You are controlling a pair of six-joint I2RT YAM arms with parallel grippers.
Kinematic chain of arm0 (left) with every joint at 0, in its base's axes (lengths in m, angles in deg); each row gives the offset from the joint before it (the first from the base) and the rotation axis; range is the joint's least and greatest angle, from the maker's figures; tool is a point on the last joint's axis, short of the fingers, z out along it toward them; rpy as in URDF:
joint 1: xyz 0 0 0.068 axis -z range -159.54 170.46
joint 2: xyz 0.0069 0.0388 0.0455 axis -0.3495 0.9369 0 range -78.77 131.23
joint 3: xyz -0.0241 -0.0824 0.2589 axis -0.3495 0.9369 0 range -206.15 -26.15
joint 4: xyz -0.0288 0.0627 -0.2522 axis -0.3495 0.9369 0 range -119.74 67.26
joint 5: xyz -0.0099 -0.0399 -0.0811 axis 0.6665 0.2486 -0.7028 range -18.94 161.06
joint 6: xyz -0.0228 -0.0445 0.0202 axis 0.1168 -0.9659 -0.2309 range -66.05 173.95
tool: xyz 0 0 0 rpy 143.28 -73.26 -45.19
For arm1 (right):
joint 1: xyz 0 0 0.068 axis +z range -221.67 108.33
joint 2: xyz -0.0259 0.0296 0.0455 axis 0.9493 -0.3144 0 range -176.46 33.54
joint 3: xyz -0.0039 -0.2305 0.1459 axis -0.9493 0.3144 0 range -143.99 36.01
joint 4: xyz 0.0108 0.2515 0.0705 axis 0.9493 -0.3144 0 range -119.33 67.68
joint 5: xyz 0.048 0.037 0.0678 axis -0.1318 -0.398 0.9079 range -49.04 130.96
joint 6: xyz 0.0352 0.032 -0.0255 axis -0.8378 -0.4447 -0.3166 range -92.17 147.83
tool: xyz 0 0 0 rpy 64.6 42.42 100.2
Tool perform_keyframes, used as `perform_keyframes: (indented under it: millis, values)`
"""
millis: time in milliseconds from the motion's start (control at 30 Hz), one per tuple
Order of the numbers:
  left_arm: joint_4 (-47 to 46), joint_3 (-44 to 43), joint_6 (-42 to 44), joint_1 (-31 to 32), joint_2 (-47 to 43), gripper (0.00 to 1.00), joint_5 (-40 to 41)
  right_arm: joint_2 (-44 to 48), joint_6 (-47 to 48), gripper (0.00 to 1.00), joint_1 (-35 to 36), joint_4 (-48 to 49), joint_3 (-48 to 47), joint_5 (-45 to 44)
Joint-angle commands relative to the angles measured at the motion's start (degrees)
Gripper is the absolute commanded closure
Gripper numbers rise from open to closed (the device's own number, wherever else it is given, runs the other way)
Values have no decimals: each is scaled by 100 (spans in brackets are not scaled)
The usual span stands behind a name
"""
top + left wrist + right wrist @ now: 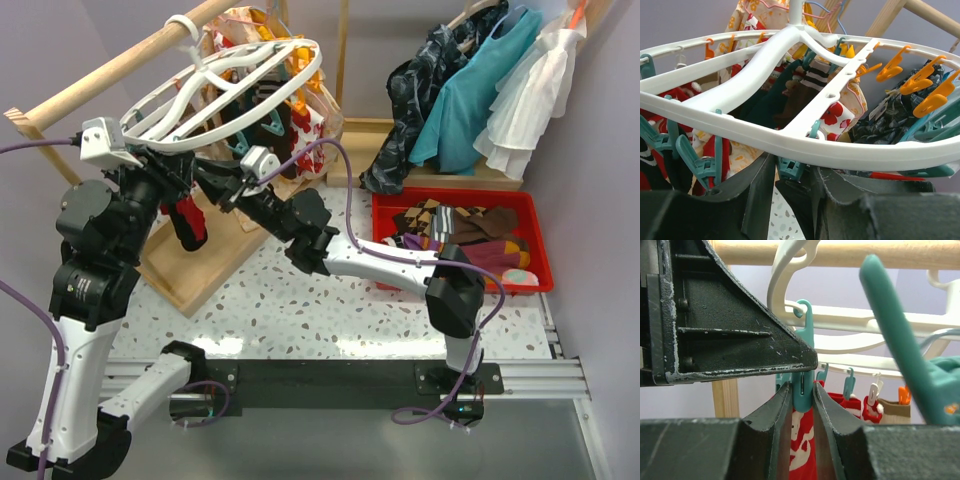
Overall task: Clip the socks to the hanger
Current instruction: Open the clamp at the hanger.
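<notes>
White plastic, the oval spoked hanger (790, 145) hangs by its hook from the wooden rail (110, 72); only the top view shows loose socks (470, 228) heaped in the red bin (392, 215). Only the right wrist view shows the right gripper (802, 390) pinching a teal clip (804, 360) above a red-white sock (801, 455). The left gripper (790, 175) stands narrow around the same teal clip (789, 166) under the rim; contact cannot be told.

Lilac wall (40, 40), speckled white table (280, 310), wooden rail (110, 70)
</notes>
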Motion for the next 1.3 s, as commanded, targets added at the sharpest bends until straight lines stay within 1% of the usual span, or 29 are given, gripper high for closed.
perform_keyframes:
  millis: [0,33,200,267,300,433,533,567,667,700,800,833,900,933,1000,1033,1100,1133,1200,1233,1267]
  values:
    - [-407,101,-79,-17,3,70,-65,365,-99,89,-47,7,129,5]
    - [-434,127,-35,-17,-6,76,-47,400,-99,89,-47,-1,208,5]
    - [-548,329,35,-17,-67,86,-12,479,-99,86,-47,-115,367,-47]
    - [-645,434,35,-17,-120,94,-29,531,-99,83,-55,-186,437,-74]
    - [-688,470,35,-17,-138,100,-29,541,-99,82,-55,-221,472,-109]
    - [-890,672,53,-17,-225,100,6,620,-99,79,-47,-335,604,-188]
    - [-987,839,62,-17,-278,100,23,707,-99,70,-55,-441,727,-258]
    - [-996,891,71,-17,-287,100,23,734,-99,64,-47,-450,788,-284]
    - [-1049,979,88,-17,-296,100,23,900,-90,57,-47,-511,1008,-407]
    - [-1067,989,97,-17,-296,100,15,953,-81,53,-55,-537,1139,-434]
    - [-1093,1059,106,-17,-305,100,32,1225,-55,48,-47,-748,1473,-513]
    - [-1084,1076,106,-17,-305,100,32,1418,-55,45,-55,-897,1579,-557]
    - [-1058,1120,106,-17,-305,100,50,1664,-116,41,-55,-1125,1894,-802]
    - [-1049,1129,106,-17,-296,100,58,1770,-142,37,-55,-1535,1983,-908]
    - [-1023,1190,97,-17,-287,100,67,2183,-151,34,-55,-2073,2229,-1205]
    - [-1023,1217,97,-17,-287,100,67,2297,-160,31,-55,-2659,2300,-1312]
    - [-1014,1305,88,-17,-278,100,59,2701,-213,26,-64,-3286,2501,-1566]
    - [-997,1314,71,-17,-270,100,50,2851,-239,22,-73,-3933,2564,-1751]
    - [-961,1349,53,-17,-252,100,41,3262,-537,16,-152,-4534,2783,-2067]
    - [-918,1358,27,-17,-261,100,41,3396,-616,13,-187,-5085,2862,-2321]
    - [-891,1366,1,-17,-252,100,41,3528,-782,9,-318,-5290,2950,-2411]
